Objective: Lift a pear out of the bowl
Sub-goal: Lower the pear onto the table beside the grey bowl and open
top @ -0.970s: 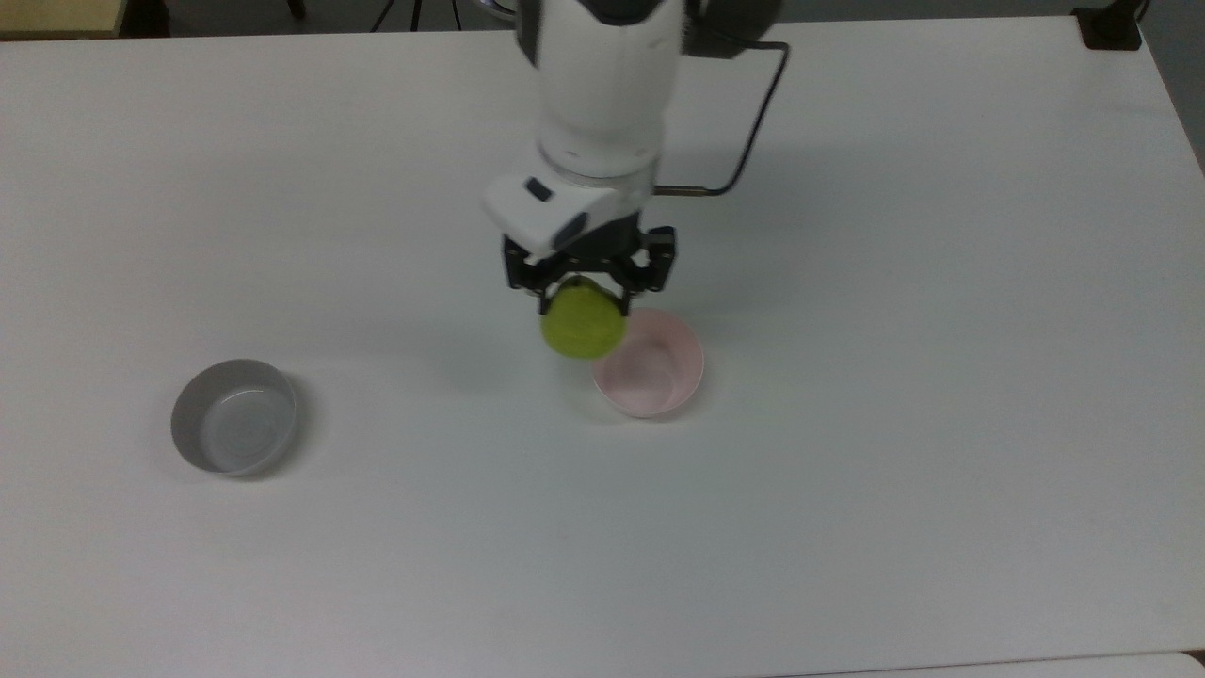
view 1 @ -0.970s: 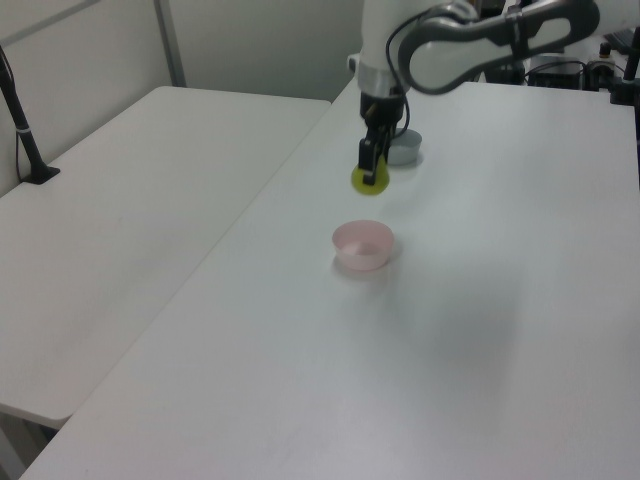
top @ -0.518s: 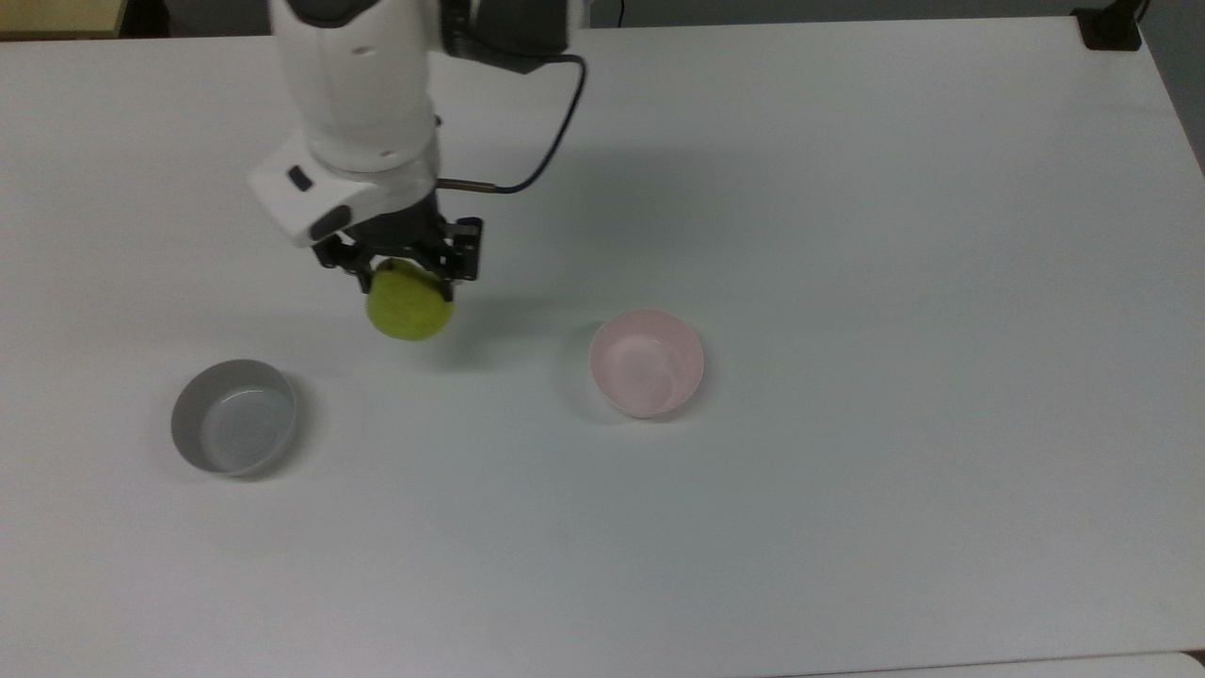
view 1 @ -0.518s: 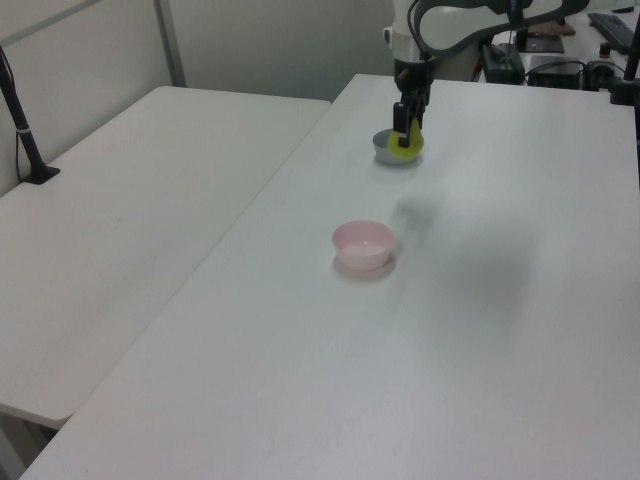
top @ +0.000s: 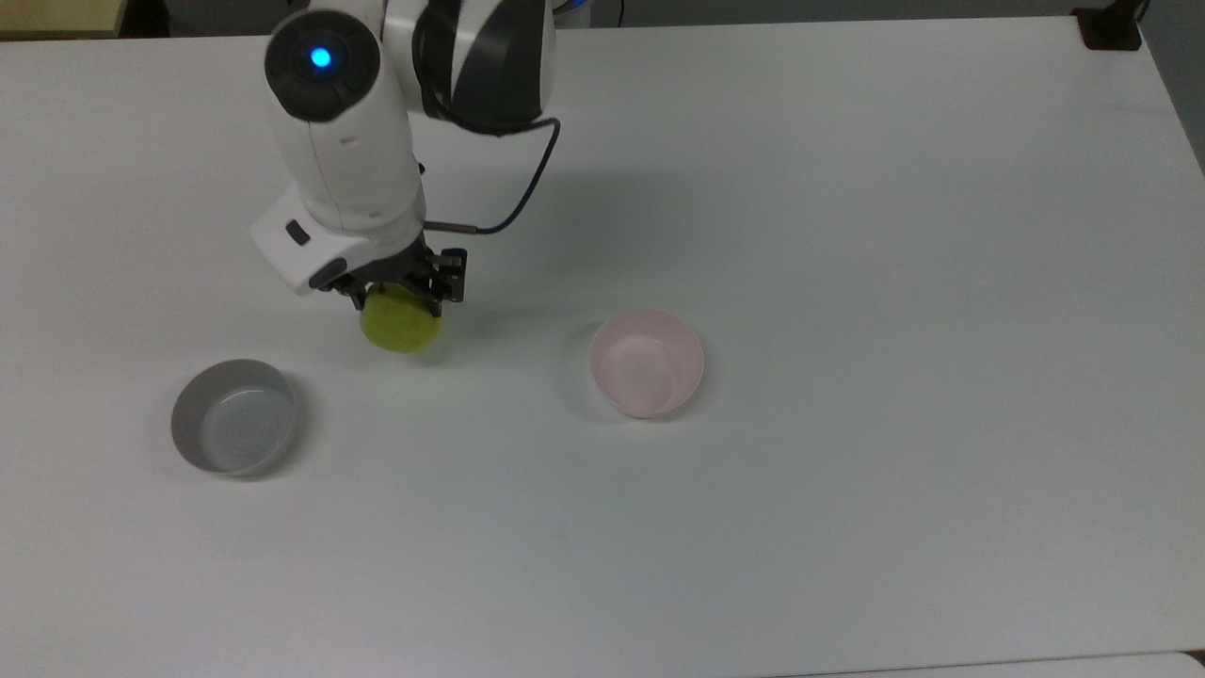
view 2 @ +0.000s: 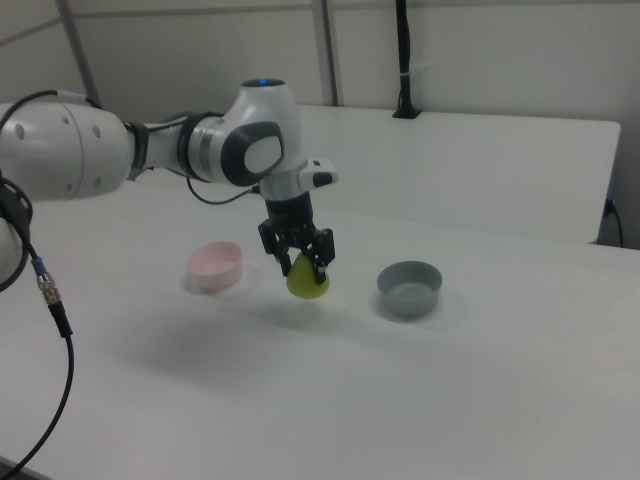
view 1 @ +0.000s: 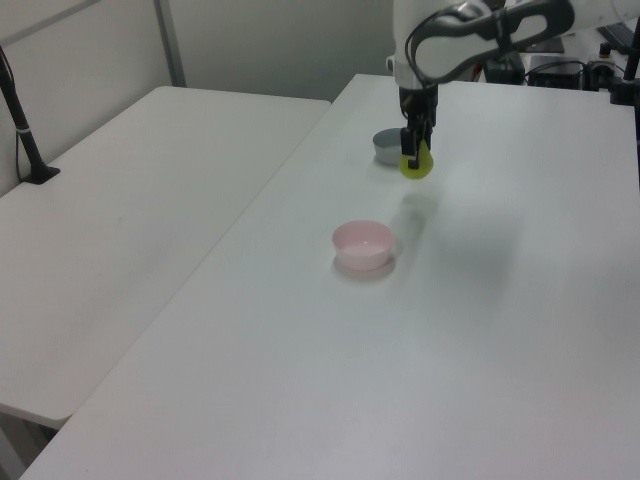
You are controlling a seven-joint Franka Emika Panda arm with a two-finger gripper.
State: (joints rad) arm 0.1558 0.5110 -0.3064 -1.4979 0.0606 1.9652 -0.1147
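- Above the white table (top: 847, 518), the black two-finger gripper (top: 403, 290) is clamped on the small yellow-green pear (top: 400, 322).
- Glossy pale pink bowl (top: 647, 363): well apart, on the top view's right.
- Round grey bowl (top: 233, 416): near, lower left.

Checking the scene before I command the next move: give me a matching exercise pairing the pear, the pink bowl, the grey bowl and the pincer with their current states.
Things:
1. pear
2. pink bowl
3. grey bowl
4. pincer

States:
A. empty, toward the top view's right
B. shut on the fruit
C. held above the table, between the bowls
D. empty, toward the top view's left

Pairs: 1-C, 2-A, 3-D, 4-B
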